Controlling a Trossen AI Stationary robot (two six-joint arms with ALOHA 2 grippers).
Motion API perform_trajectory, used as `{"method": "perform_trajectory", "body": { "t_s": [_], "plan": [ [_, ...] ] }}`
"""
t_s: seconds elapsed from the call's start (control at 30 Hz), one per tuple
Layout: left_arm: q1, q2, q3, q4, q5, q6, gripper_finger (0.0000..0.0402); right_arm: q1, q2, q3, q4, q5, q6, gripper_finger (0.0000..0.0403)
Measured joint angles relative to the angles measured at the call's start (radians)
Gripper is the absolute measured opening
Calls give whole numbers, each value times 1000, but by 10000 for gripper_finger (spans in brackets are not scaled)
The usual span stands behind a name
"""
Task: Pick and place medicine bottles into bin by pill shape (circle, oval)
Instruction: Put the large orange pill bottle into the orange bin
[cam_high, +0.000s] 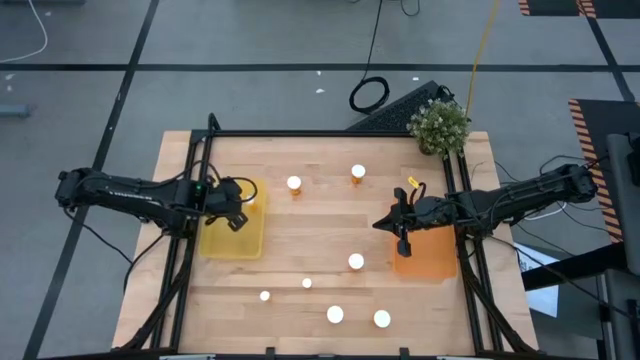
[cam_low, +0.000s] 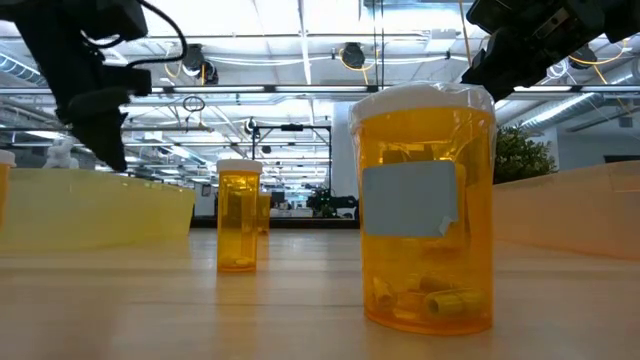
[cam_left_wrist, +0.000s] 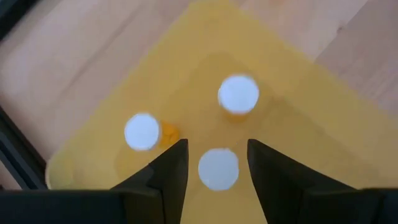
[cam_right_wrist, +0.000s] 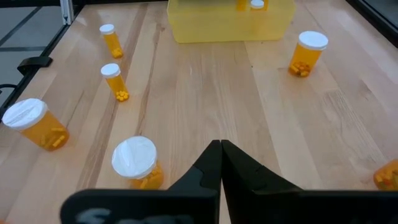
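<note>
- Medicine bottles (cam_high: 356, 261) stand loose on the counter, seven of them in the high view: two toward the far side at (cam_high: 294, 184) and (cam_high: 358, 172), one in the middle, four along the near edge at (cam_high: 265, 296), (cam_high: 307, 283), (cam_high: 335, 314) and (cam_high: 382, 319).
- Three more bottles (cam_left_wrist: 238, 94) sit inside the yellow bin (cam_high: 232, 243) on the left, white caps up, as the left wrist view shows.
- Orange bin (cam_high: 428, 258) lies on the right; no bottle shows in the part not covered by the arm.
- Left hand (cam_high: 238, 219) hangs over the yellow bin, fingers (cam_left_wrist: 169, 171) spread, one cap showing between them well below; it holds nothing.
- Right hand (cam_high: 404, 244) hovers at the left edge of the orange bin, fingers (cam_right_wrist: 211, 165) pressed together, holding nothing.
- Counter (cam_high: 320, 230) is pale wood inside a black frame.
- Potted plant (cam_high: 439, 126) stands at the far right corner; a keyboard (cam_high: 400, 108) and a coiled cable (cam_high: 369, 94) lie on the grey floor beyond.
- Low view looks past two bottles into a large room with ceiling lights.
</note>
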Motion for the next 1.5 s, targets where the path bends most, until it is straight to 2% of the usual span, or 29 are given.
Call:
{"method": "perform_trajectory", "body": {
  "t_s": [0.4, 0.7, 0.9, 1.0, 1.13, 1.37, 1.5],
  "plan": [
    [-1, 0, 65, 37, -57, 47, 168, 0, 0, 0, 2, 3, 9, 0],
    [-1, 0, 65, 244, -28, 198, 168, 0, 0, 0, 85, 33, 32, 0],
    [-2, 0, 65, 306, -20, 254, 168, -27, 3, 3, 116, 160, 78, 0],
    [-2, 0, 65, 326, -18, 279, 168, -84, 26, 21, 111, 178, 87, 2],
    [-2, 0, 65, 366, 6, 333, 168, -168, 114, 96, 110, 135, 70, 17],
    [-2, 0, 65, 409, 56, 398, 168, -246, 370, 329, 114, 57, -34, 68],
    [-2, 0, 65, 405, 48, 403, 168, -279, 522, 479, 121, -56, -91, 100]
  ]
}}
